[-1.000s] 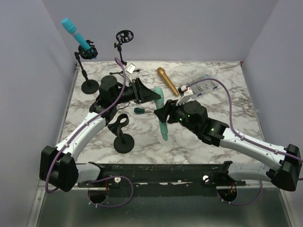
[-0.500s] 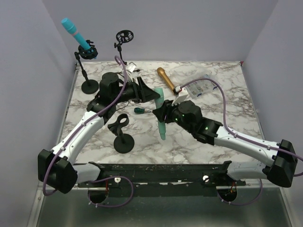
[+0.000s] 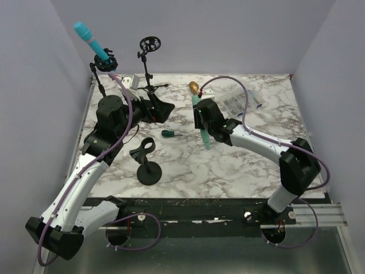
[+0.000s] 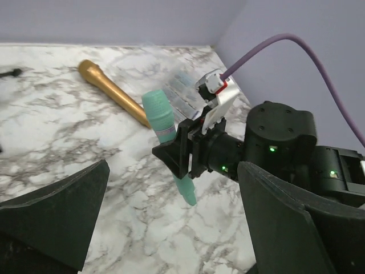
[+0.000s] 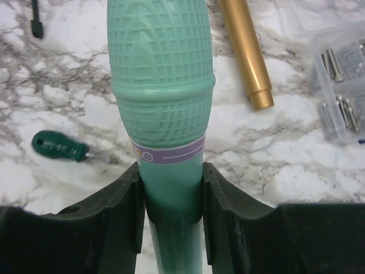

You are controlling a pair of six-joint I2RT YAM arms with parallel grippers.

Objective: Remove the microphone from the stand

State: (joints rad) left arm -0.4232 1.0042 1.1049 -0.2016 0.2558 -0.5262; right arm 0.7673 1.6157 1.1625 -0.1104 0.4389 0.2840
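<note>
The green microphone (image 3: 205, 141) is over the middle of the table (image 3: 256, 160), its head tilted toward 12 o'clock. The right gripper (image 3: 201, 121) is clamped tight round its handle. A gold microphone (image 3: 193, 87) lies at its 12, a bag of screws (image 3: 239, 103) at 2, a green screwdriver (image 3: 168, 133) at 9 and an empty clip stand (image 3: 149, 166) at 8. At 10 the left gripper (image 3: 167, 112) is spread wide, holding nothing.

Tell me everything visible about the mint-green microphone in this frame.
The mint-green microphone looks like plastic: a gridded bulbous head, a purple-edged white band beneath it, then a slim tapering handle. The right claw is shut on it just below the band, holding it tilted, head up, over the marble table, near the gold microphone. Whether its tail touches the table is unclear.
</note>
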